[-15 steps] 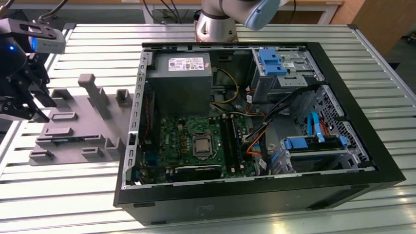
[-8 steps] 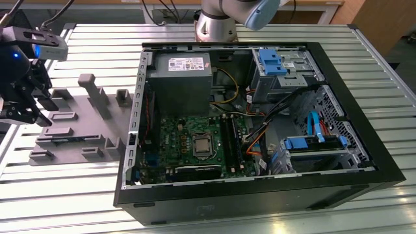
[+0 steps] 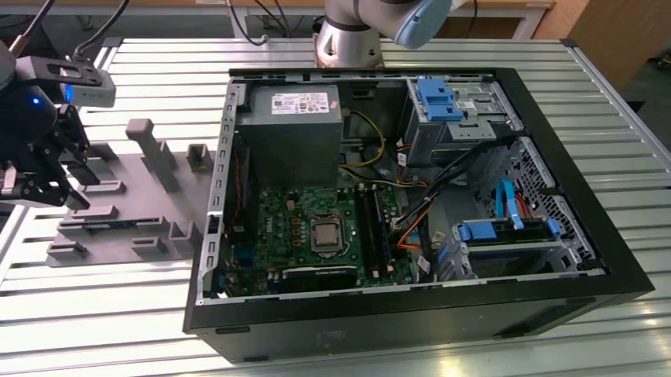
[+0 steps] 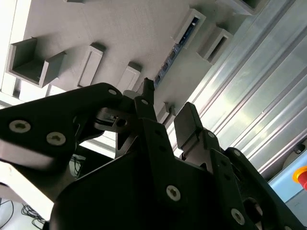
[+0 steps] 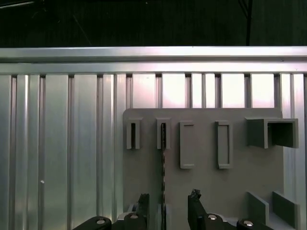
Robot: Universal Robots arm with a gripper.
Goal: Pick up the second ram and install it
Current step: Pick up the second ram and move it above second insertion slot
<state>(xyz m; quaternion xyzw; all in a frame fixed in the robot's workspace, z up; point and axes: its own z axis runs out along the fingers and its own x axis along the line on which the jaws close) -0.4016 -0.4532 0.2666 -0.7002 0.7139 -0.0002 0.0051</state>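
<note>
The second ram [image 5: 163, 165] is a thin dark strip standing on edge in slotted blocks of the grey fixture plate [image 5: 206, 191]. In the second wrist view the ram [image 4: 175, 48] lies a little beyond the fingertips. My gripper [image 5: 169, 203] hovers just above it, open, with the strip lined up in the gap between the two black fingers [image 5: 194, 201] and nearer one of them. Nothing is held. At the exterior view's left, the gripper [image 3: 44, 195] hangs over the plate's near end, where the ram [image 3: 108, 225] shows as a dark strip.
The open computer case [image 3: 419, 310] lies to the exterior view's right of the plate, with its green motherboard [image 3: 283, 216], silver processor [image 3: 327, 234], power supply [image 3: 294, 126] and blue drive bays [image 3: 435, 98]. Grey blocks [image 3: 147, 145] rise from the plate. The ribbed metal table [image 3: 105, 314] surrounds everything.
</note>
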